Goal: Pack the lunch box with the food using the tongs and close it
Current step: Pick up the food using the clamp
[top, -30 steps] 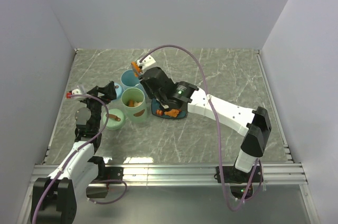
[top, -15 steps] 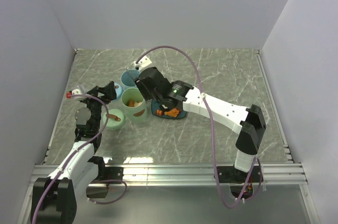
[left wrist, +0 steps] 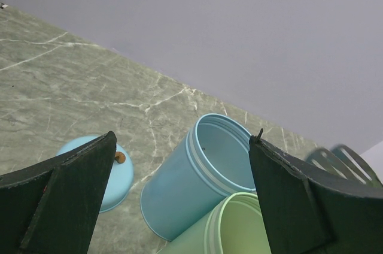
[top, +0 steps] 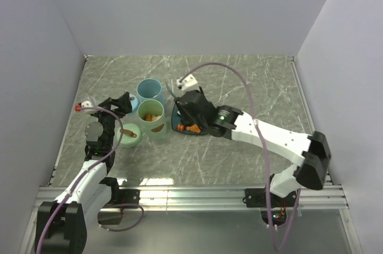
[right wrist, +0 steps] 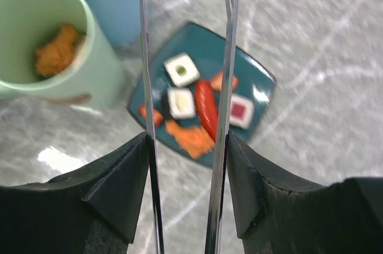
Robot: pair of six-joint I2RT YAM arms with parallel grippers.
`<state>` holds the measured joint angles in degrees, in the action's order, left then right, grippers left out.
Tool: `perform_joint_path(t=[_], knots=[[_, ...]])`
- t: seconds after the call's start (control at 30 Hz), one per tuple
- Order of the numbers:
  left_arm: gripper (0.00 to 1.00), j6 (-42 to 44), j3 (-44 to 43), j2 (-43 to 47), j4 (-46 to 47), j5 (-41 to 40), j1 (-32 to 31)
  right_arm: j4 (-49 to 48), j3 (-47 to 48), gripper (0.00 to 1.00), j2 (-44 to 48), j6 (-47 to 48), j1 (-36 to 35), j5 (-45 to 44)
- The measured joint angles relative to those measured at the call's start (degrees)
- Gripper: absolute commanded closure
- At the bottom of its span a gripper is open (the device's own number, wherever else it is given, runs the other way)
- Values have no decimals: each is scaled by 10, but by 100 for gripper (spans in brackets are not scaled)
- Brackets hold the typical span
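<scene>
My right gripper [right wrist: 187, 140] is shut on the tongs [right wrist: 228, 56], whose two silver arms stand apart and point down over the teal plate [right wrist: 200, 47]. Food lies on the plate: a red sausage [right wrist: 206, 107], white squares [right wrist: 181, 69] and an orange chunk [right wrist: 190, 139]. The lunch box's green container [right wrist: 90, 68] stands left of the plate with orange food [right wrist: 57, 50] inside. Its blue container [left wrist: 179, 182] stands behind. From above, the right gripper [top: 187, 110] hangs over the plate [top: 197, 133]. My left gripper [left wrist: 184, 139] is open, left of the containers, with nothing in it.
A green lid [top: 128, 133] with a brown knob lies left of the green container [top: 151, 123]. A blue lid [left wrist: 114, 176] lies beside the blue container [top: 149, 89], close to the left gripper [top: 122, 103]. Grey walls stand behind and on both sides.
My right gripper has swung right, from above the containers to above the plate, and the tongs' arms have spread apart. The left arm has not moved.
</scene>
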<state>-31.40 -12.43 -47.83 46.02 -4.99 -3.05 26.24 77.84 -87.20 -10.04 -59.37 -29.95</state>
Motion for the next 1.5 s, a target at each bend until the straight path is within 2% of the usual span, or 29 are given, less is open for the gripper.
perform_joint_path(t=[0.2, 0.47, 0.9, 1.5], knots=[[1, 0, 0, 0, 0, 0, 0, 5, -98, 39, 82, -49, 0, -13], [0, 0, 0, -1, 0, 0, 1, 13, -164, 38, 90, -82, 0, 7], [1, -2, 0, -1, 0, 0, 1, 20, -141, 37, -2, -81, 2, 44], [1, -8, 0, 0, 0, 0, 1, 12, -86, 37, -60, -47, 40, 81]])
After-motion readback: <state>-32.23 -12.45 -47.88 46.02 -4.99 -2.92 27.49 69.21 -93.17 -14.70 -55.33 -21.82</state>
